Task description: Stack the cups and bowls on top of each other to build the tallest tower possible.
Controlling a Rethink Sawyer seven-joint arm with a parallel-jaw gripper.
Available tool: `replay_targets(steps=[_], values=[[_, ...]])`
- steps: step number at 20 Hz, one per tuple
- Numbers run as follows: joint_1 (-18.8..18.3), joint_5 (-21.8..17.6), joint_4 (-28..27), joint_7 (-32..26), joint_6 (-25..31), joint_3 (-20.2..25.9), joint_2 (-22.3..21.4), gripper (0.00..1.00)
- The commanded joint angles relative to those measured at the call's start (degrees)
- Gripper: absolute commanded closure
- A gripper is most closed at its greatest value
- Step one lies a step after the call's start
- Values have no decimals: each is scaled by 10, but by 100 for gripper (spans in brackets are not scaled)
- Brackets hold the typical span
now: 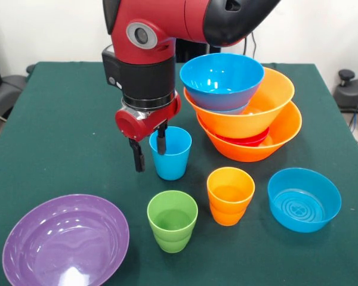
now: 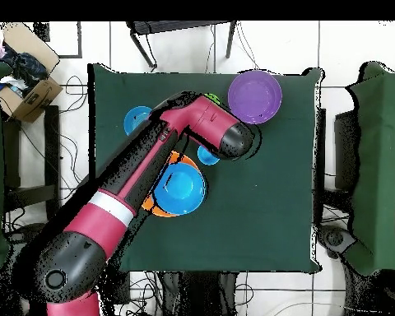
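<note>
Green cloth covers the table (image 1: 59, 119), and above it the red and black arm (image 1: 167, 24) reaches down to the gripper (image 1: 150, 152). Its two black fingers (image 1: 138, 156) hang open in front of the blue cup (image 1: 170, 153), neither inside it, with a gap between them, so the hand reads as spread, not clenched.

To the gripper's far right in the front view stands the tower (image 1: 244, 113): a large orange bowl (image 1: 274, 140) at the bottom, a red bowl (image 1: 247, 140) showing inside it, a second orange bowl (image 1: 262, 113) tilted above that, and a large blue bowl (image 1: 222, 80) on top, the whole pile leaning. Below the gripper and to its left in that view, near the table's front edge, sits the wide purple bowl (image 1: 65, 241), upright and apart from everything. A smaller blue bowl (image 1: 304, 199) rests well to the gripper's right, nearer the camera than the tower.

Just below the blue cup stand the orange cup (image 1: 230, 195) and the green cup (image 1: 172, 220), side by side, not touching. From overhead, the arm (image 2: 151, 181) hides most of the cups; the purple bowl (image 2: 255, 96) lies just beyond the wrist.
</note>
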Motion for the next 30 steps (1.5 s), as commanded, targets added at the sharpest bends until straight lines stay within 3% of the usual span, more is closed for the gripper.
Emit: replay_targets(steps=[1, 16, 30], values=[[-3, 16, -39, -86, 13, 83, 12, 0], [5, -6, -17, -99, -39, 81, 4, 0], [5, -10, -16, -95, -41, 80, 6, 0]])
